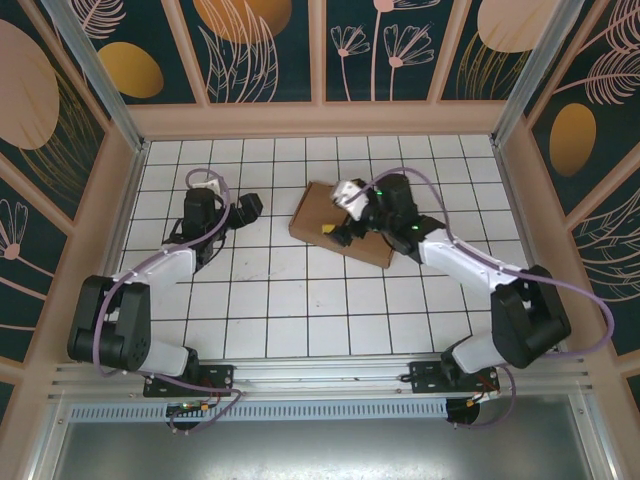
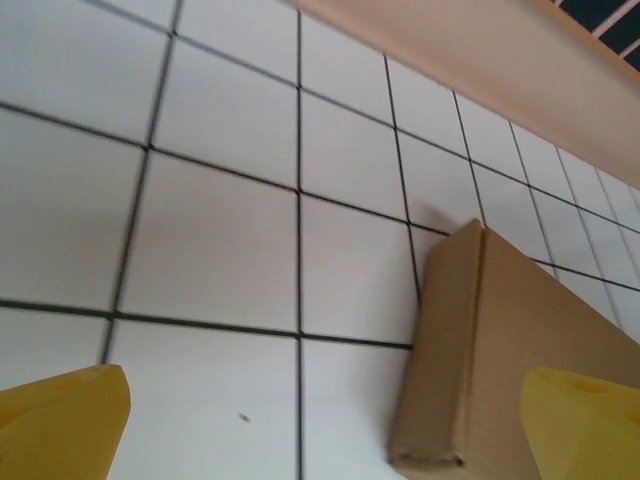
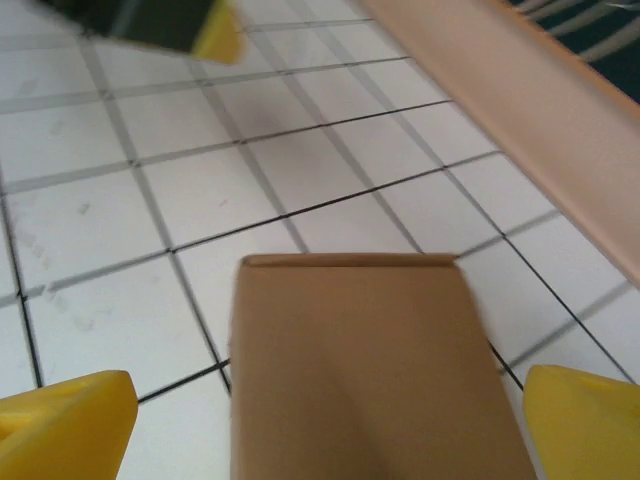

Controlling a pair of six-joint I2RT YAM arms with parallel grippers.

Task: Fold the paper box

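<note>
On white tiles (image 1: 260, 290), closed paper box (image 1: 315, 212), right gripper (image 3: 325, 425) over it

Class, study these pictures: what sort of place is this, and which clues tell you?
Probably a robot test cell: a white tiled table boxed in by patterned panels, with a left arm and right arm bolted at its near edge.

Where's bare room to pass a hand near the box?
Bare tiles between the arm bases, near side of the paper box, and along the far wall. Crowded: the box top, under the right gripper.
</note>
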